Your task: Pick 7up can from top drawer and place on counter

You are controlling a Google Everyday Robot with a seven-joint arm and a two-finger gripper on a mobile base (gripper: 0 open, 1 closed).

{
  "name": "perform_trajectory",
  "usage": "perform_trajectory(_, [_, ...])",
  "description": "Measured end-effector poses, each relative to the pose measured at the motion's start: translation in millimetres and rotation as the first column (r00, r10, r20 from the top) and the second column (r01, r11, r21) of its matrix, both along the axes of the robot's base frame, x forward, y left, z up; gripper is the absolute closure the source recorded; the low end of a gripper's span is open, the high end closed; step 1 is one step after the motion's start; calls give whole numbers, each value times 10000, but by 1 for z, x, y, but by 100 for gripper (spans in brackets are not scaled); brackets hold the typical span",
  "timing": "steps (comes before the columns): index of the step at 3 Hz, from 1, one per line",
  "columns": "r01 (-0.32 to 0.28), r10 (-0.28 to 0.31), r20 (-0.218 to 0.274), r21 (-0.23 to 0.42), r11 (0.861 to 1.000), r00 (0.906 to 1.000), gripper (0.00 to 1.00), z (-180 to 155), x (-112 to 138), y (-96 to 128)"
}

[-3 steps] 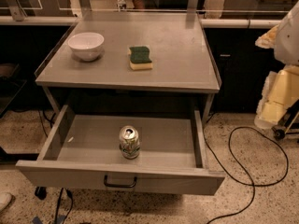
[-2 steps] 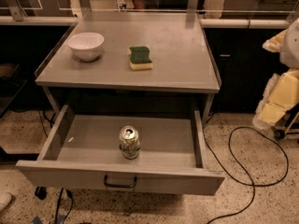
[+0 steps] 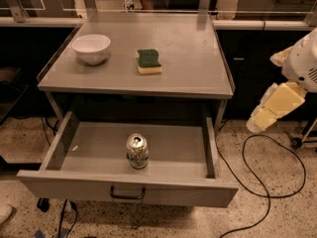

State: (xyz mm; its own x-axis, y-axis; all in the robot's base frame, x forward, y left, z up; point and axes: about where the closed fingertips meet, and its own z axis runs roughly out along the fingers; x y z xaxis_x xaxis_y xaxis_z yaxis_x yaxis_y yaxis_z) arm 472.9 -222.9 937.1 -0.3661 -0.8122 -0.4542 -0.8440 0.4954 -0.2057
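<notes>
inspection at this moment: the can (image 3: pixel 137 151) stands upright in the open drawer (image 3: pixel 74 185), near the middle of its floor and toward the front panel, untouched. the gripper (image 3: pixel 271 108) hangs off the right side of the counter (image 3: pixel 188 78), well apart from the can and above floor level; whether it is open or closed cannot be told from this view. judged risks: the approach must come in from the right and drop between the counter's front edge and the drawer front, so the arm could strike the counter's corner or the drawer's right wall. the can is light and tall for its base, so an off-centre contact would likely tip it and send it rolling in the drawer. a knock on the drawer front might push it partly shut over the can. on the counter, a bowl (image 3: pixel 91 48) and a sponge (image 3: pixel 149 62) occupy the left and centre, so a careless set-down could nudge either; the right side looks the safer spot. compared with a second ago: the arm has sunk lower and drifted a little left toward the table; can, drawer, bowl and sponge are unchanged
</notes>
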Motion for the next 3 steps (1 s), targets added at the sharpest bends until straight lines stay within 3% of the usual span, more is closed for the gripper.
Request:
perform_trajectory(2, [-95, 93, 94, 215, 9997, 9999, 0, -13, -5, 12])
perform_trajectory(3, [-217, 204, 205, 679, 9975, 9996, 0, -43, -11, 32])
